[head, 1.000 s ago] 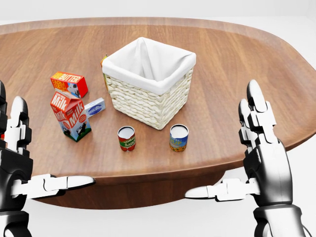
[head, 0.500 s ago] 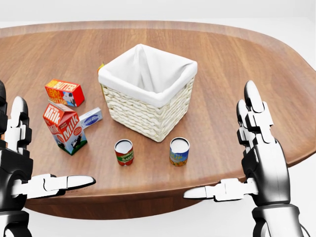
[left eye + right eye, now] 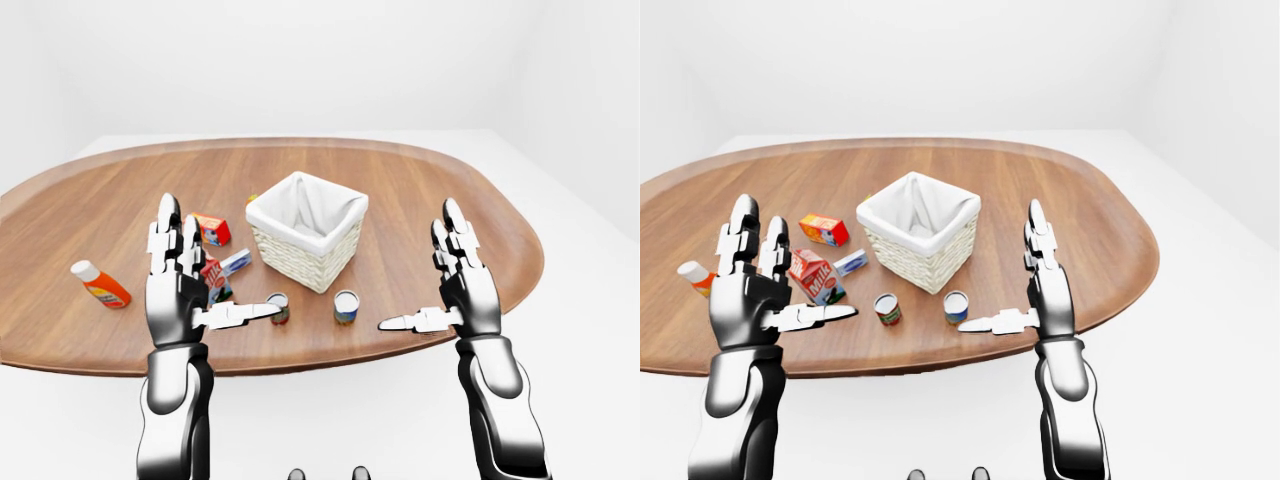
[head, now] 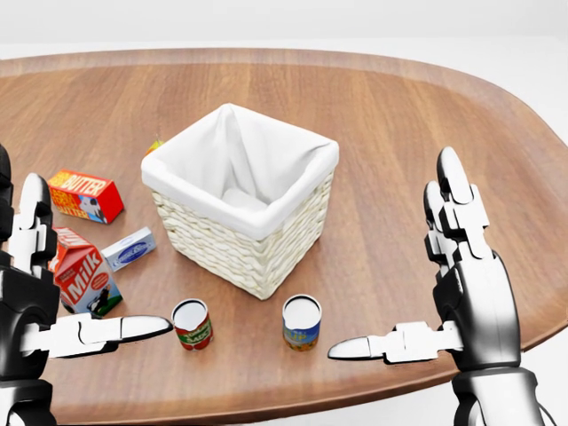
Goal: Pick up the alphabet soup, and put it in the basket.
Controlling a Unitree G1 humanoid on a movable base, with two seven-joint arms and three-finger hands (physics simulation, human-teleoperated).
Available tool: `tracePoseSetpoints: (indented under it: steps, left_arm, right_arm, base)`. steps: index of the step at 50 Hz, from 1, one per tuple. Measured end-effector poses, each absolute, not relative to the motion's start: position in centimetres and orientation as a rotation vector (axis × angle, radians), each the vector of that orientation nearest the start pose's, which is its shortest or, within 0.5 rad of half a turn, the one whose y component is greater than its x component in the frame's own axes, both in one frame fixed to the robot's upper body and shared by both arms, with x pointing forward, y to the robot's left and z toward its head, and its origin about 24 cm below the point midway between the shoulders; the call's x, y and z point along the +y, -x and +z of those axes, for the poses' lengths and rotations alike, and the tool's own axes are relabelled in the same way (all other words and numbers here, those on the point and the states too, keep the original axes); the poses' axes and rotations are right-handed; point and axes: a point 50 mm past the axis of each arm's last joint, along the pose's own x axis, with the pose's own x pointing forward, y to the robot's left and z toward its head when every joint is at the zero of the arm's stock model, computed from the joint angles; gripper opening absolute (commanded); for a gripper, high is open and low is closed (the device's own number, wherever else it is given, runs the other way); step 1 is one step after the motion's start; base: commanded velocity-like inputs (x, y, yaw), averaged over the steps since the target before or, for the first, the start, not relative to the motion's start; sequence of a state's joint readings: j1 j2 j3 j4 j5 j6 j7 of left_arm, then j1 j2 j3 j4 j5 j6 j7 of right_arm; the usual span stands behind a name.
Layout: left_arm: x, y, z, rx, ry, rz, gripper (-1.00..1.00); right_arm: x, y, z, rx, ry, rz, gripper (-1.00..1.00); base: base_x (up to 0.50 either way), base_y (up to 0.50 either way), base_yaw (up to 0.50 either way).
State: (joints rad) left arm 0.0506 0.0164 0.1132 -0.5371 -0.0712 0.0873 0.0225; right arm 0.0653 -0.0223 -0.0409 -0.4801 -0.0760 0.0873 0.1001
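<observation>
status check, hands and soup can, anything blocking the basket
Left hand and right hand open, empty. Soup can upright on table, untouched, below basket in head view. Nothing blocking.

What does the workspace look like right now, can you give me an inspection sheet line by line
Surface: oval wooden table, no spills seen.
Job's things: white-lined wicker basket upright near the table's middle, nothing seen inside it; two small cans below it in the head view, a red and green can and a blue and yellow can, both upright; labels too small to tell which is the alphabet soup.
Clutter: butter box, milk carton, small blue and white box, orange bottle standing at the left.
Grippers: left robot hand and right robot hand open, holding nothing.
Cables: nothing seen.
Surroundings: plain white floor and walls.
</observation>
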Motion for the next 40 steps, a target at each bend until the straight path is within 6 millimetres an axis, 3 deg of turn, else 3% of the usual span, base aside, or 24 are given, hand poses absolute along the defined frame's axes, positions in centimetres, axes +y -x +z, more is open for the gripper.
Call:
tracePoseSetpoints:
  steps: [31, 40]
  left_arm:
    - [17.88, -22.29, 14.42, -0.403, 0.025, 0.12, 1.0]
    - [17.85, -22.3, 14.41, -0.402, 0.024, 0.12, 1.0]
  right_arm:
    - [-15.87, -22.83, 12.65, -0.314, 0.13, 0.03, 1.0]
    - [-15.78, -22.89, 12.49, -0.306, 0.133, 0.034, 1.0]
  base:
    - [0.28, 0.0, 0.0]
    - [0.02, 0.0, 0.0]
